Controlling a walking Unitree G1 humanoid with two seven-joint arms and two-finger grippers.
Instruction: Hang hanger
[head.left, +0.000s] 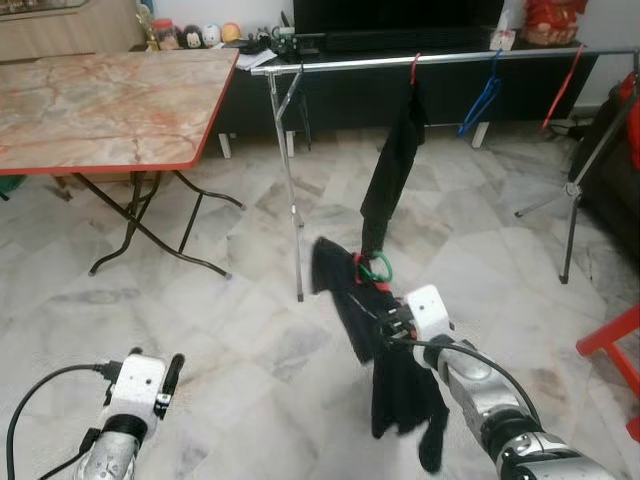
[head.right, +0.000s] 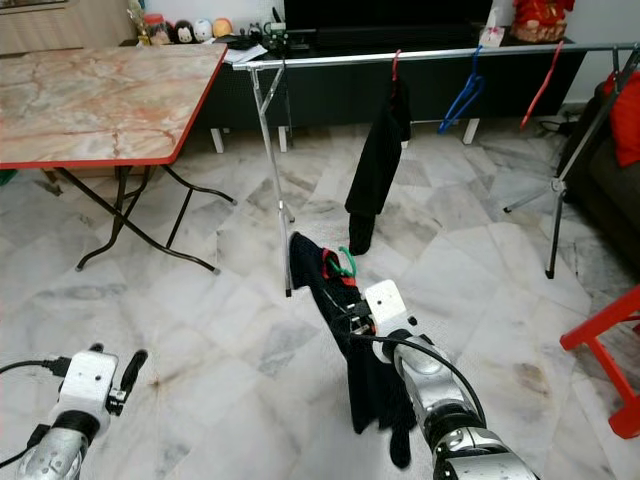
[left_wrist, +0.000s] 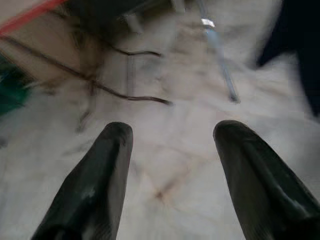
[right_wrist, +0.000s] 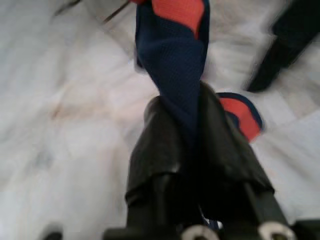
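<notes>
Right gripper (right_wrist: 192, 135) clamps a navy-and-red garment (right_wrist: 172, 55); head view adds its green hanger (head.left: 377, 267). Left gripper (left_wrist: 172, 150) hangs low, fingers apart.

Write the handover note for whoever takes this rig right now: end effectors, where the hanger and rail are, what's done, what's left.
Right end effector: shut on the garment on its hanger, held low over the marble floor, short of the rail.
Left end effector: open, holding nothing, low on the robot's left.
Rail: ahead, already carrying a dark garment on a red hanger, plus a bare blue hanger and a bare red hanger further right.
Done: hanger with garment picked up.
Left: step closer, lift, hook the green hanger hook over a free stretch of rail, release.
</notes>
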